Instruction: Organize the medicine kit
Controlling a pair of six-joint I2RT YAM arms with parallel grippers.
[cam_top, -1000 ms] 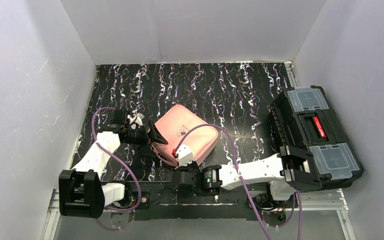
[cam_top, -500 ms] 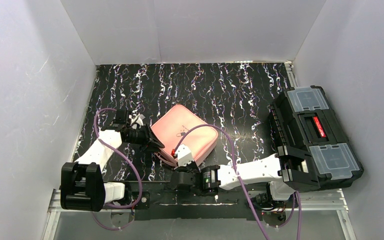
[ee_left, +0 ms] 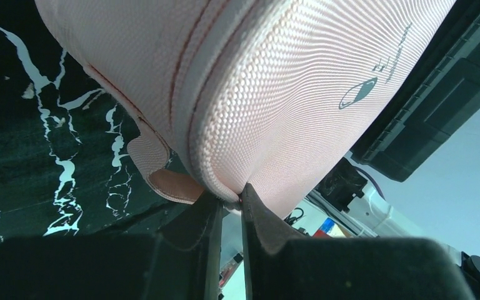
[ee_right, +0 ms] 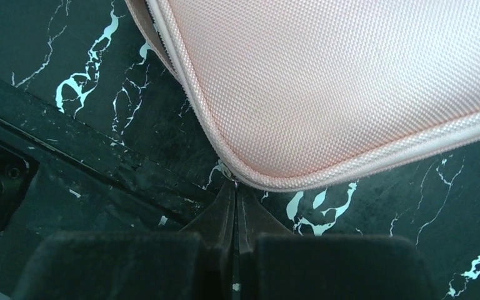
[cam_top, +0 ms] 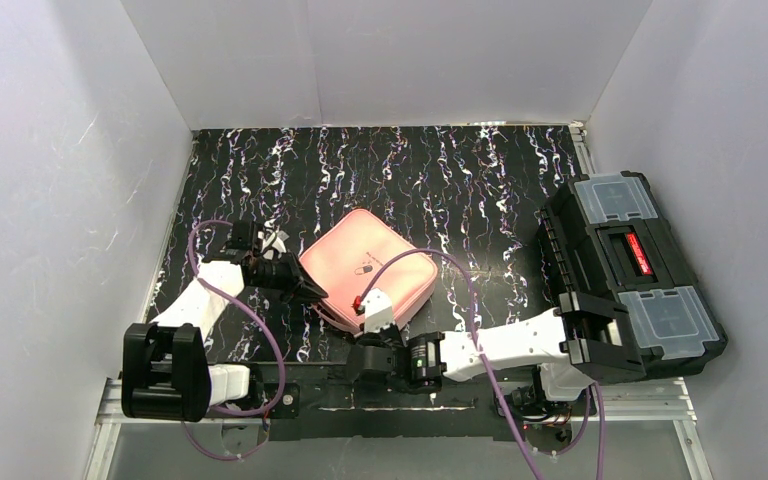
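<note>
My left gripper is clamped on the kit, fingers nipping its rim at the corner that points to the table's left edge; a small pink tab hangs just beside them. My right gripper has its fingers pressed together, tips touching the zip seam at the kit's near corner. Something tiny sits between them, and I cannot tell if it is the zip pull.

The kit lies zipped shut on the table, about mid-width and toward the near edge, turned like a diamond with 1 corner aimed at my bases. It is roughly square, so it has no real long axis. Both arms are at it, 1 on each of 2 neighbouring corners. From my right tips the seam runs off along the near-right side, and I judge that is the line the zip must travel while the left holds the kit steady.

Nothing inside it shows. The toolbox at the right edge is closed too, contents unclear
</note>
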